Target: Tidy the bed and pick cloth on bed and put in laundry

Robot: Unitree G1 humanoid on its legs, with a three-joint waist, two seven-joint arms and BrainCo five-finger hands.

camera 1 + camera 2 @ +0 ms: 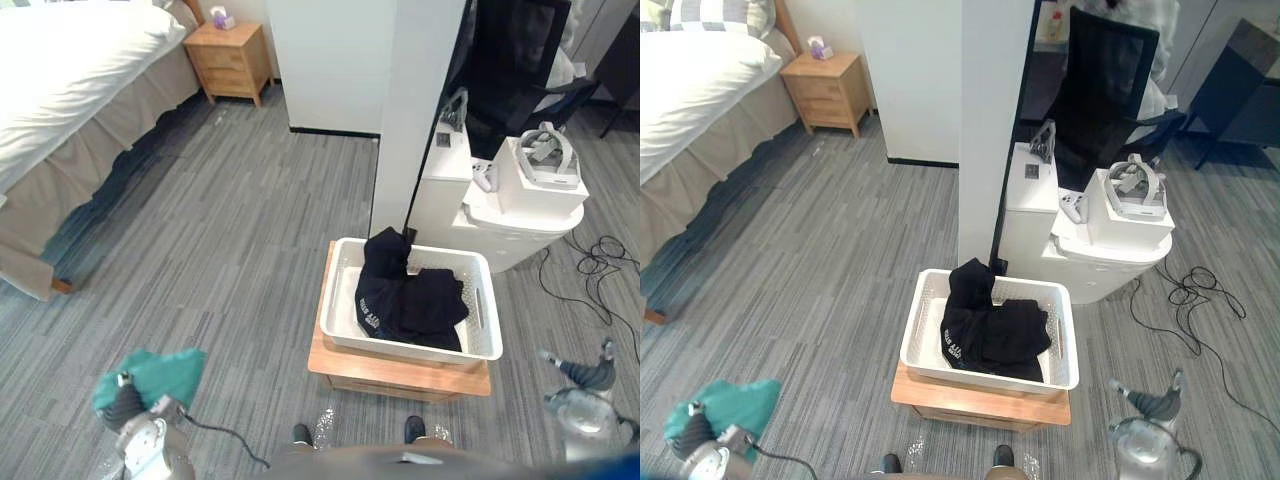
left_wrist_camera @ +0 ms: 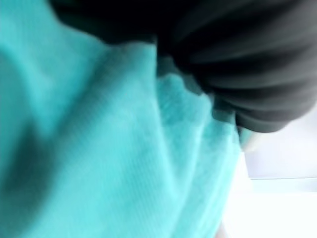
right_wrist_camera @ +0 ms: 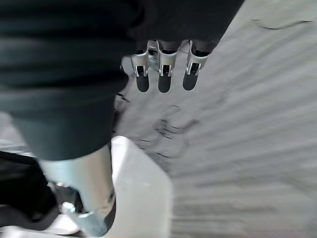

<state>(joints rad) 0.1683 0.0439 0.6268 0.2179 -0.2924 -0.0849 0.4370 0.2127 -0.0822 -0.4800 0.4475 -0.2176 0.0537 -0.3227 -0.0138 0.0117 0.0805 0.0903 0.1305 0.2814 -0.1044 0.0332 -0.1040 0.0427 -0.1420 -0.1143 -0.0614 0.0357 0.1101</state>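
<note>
The teal cloth point(image 1: 160, 372) hangs bunched at about 7 o'clock in the head views, clear of the floor and draped over the left hand point(image 1: 123, 404), which carries it. It wraps the hand, whose fingers are closed on it. It is likely held up there as laundry in transit. The basket point(image 1: 400, 352) sits on a wooden stand point(image 1: 395, 382) straight ahead, at about 2 o'clock from the cloth and well apart from it, with black clothes point(image 1: 410, 300) already inside. The bed point(image 1: 70, 70) lies off at 10 o'clock. The right hand point(image 1: 585, 375) hangs at 4 o'clock of the basket, its fingers point(image 3: 162, 82) straight and holding nothing.
</note>
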